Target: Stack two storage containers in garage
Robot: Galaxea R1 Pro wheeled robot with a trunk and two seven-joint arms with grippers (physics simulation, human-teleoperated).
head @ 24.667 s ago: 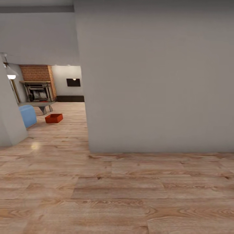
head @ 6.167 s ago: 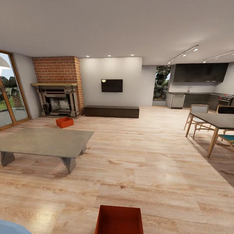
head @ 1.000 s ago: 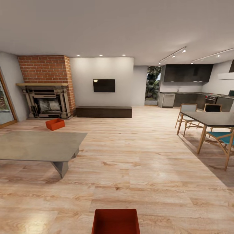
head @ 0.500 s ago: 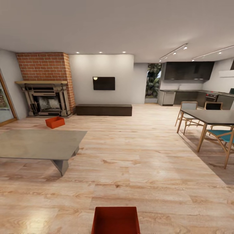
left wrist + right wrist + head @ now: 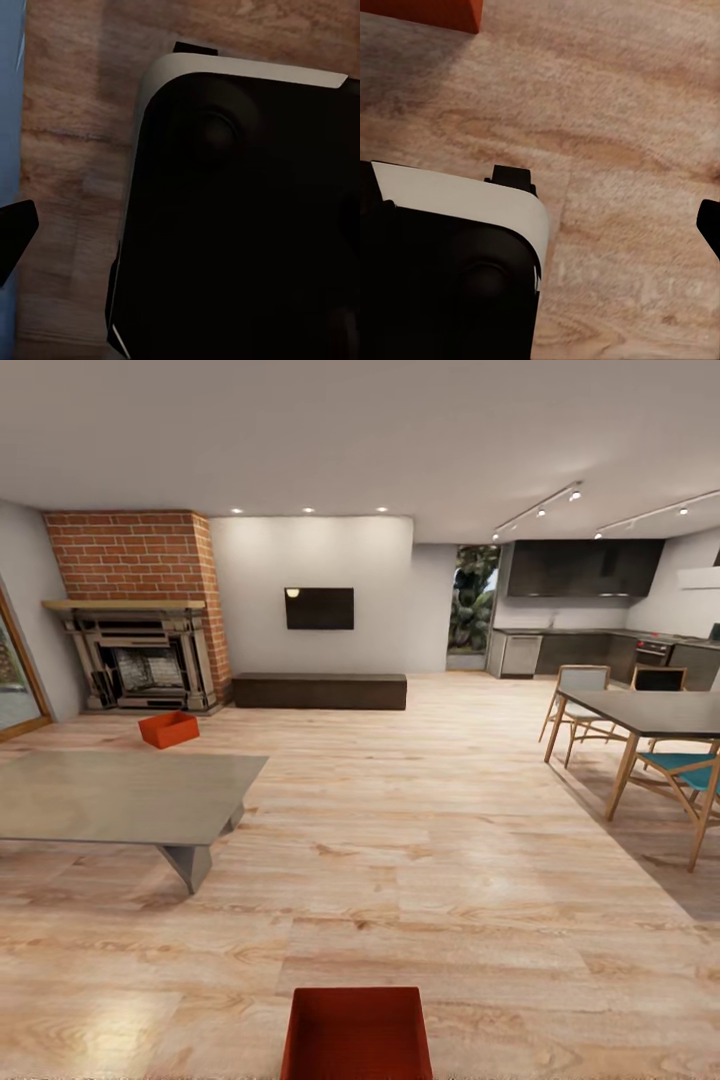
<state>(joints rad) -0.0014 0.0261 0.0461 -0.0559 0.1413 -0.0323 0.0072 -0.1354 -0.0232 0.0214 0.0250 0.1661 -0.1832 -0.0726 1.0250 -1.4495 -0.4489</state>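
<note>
Head view: living room, light plank floor (image 5: 450, 830). One red-orange bin (image 5: 357, 1035) sits on the floor directly ahead of the robot, at the near edge of the view, open side up, nothing visible inside. Second bin (image 5: 168, 729) lies well ahead and to the left, on the floor in front of the brick fireplace (image 5: 135, 610), beyond the low grey table (image 5: 120, 795). The two bins are well apart. Dark low bench (image 5: 320, 691) stands against the far wall beneath a wall screen (image 5: 319, 608). Dining table (image 5: 650, 713) with chairs is ahead and to the right.

Left wrist view: a dark, white-edged robot body panel (image 5: 240, 217) over plank floor; one dark finger tip (image 5: 15, 232) at the frame edge. Cannot tell whether the left gripper is spread or pressed together.

Right wrist view: the same kind of dark panel (image 5: 450, 277), plank floor, a corner of a red-orange bin (image 5: 427, 13) at the frame edge, a dark finger tip (image 5: 711, 225) at the opposite edge. Right gripper state likewise cannot be told.
</note>
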